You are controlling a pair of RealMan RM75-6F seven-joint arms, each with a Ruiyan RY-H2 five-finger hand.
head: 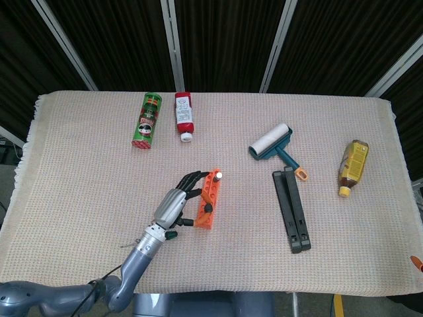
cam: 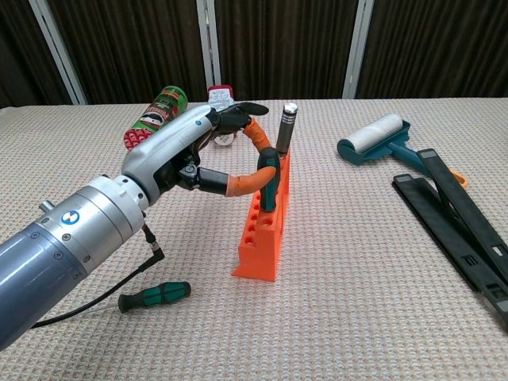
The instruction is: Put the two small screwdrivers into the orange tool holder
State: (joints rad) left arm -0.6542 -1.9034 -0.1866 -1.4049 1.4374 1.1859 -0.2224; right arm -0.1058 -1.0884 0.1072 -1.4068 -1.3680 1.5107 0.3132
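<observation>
Left hand (cam: 208, 147) pinches one small screwdriver (cam: 267, 181) upright in the orange tool holder (cam: 265, 224), mid-worktop toward the front edge. Second small screwdriver (cam: 155, 296) lies flat nearer the front edge, axis along it. Two screwdrivers, one holder; right hand barely seen.

Left hand (head: 174, 207) beside orange tool holder (head: 207, 207); fingers (head: 192, 178) apparently touching it.

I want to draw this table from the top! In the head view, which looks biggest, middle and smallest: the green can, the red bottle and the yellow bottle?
1. Green can: longest and widest.
2. and 3. Yellow bottle and red bottle: the yellow one looks bigger, the red one smallest.
</observation>
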